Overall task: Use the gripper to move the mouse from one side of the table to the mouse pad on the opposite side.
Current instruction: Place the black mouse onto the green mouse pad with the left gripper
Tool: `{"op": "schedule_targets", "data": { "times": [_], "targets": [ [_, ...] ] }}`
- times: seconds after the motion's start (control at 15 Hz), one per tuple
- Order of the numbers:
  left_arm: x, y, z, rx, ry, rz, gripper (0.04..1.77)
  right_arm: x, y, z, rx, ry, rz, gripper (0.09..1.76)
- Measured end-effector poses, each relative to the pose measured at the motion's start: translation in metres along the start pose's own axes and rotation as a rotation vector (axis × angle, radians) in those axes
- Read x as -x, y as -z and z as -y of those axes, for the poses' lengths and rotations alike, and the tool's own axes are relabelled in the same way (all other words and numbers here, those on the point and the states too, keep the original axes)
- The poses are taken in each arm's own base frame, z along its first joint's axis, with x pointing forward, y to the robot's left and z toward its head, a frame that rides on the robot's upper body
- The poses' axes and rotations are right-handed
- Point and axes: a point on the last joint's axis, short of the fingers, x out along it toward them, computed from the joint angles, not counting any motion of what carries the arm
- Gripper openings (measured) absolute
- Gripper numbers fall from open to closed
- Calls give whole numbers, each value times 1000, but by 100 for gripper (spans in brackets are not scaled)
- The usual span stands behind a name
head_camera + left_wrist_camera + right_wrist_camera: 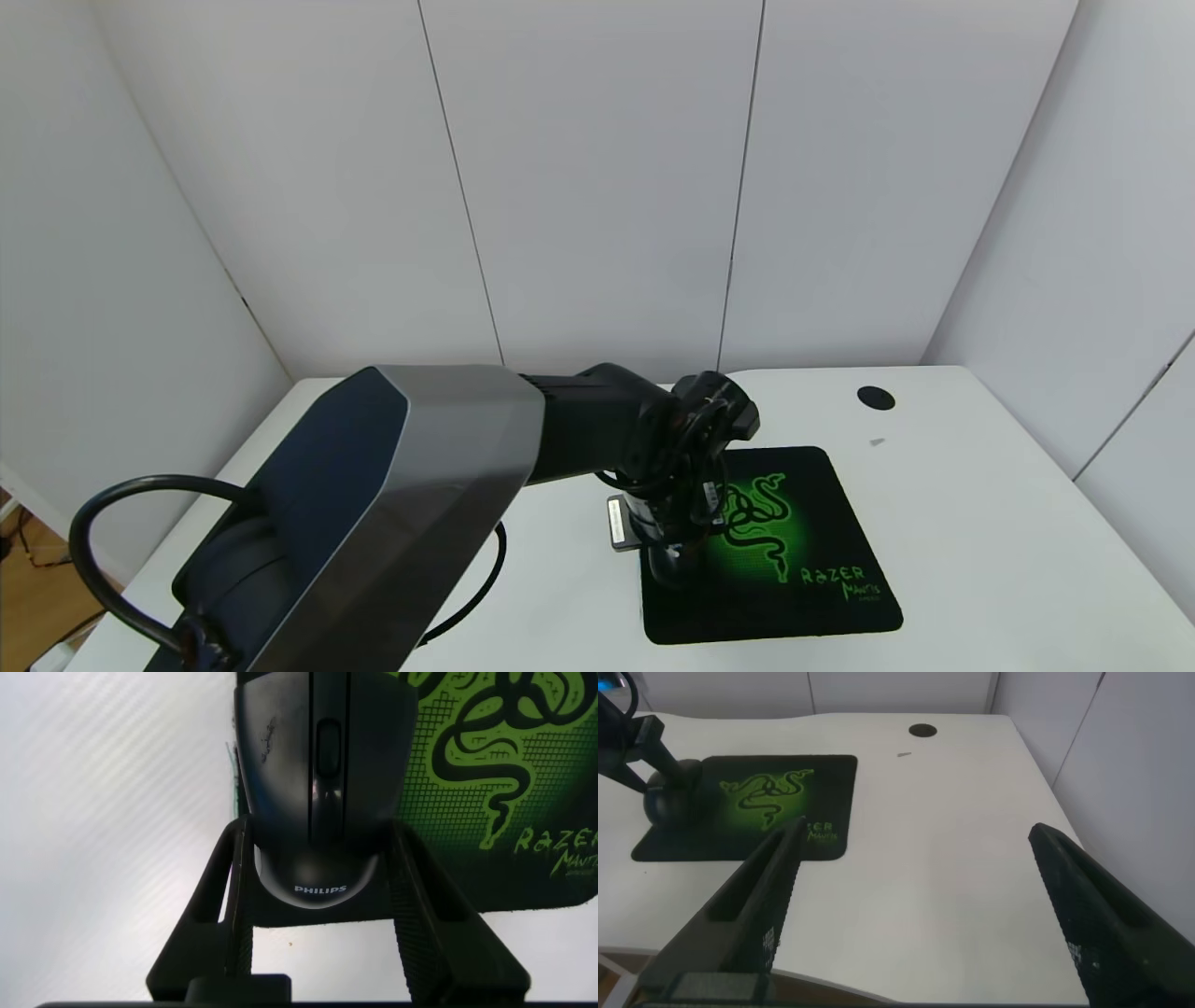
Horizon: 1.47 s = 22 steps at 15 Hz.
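Pinching the mouse (318, 793) by its rear flanks over the pad (794, 551), the left gripper (318, 891) holds something light, rigid, glossy and likely slippery.

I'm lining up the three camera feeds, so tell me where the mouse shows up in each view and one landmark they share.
Head view: the mouse sits at the mouse pad's left edge, mostly hidden under the left tool.
Left wrist view: the mouse fills the centre, between the tool's fingers.
Right wrist view: the mouse lies far off, at the pad's edge.
Shared landmark: the pad's green snake emblem.
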Motion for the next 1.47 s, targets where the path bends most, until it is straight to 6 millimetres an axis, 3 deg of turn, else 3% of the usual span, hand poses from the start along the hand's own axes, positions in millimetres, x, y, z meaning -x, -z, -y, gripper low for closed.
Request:
{"op": "schedule_targets", "data": {
  "times": [0.53,1.47],
  "targets": [
    [-6,1,14,-2,78,61,88,0,0,0,0,0,0,171],
    [-33,17,22,-56,10,107,88,0,0,0,0,0,0,171]
  ]
}}
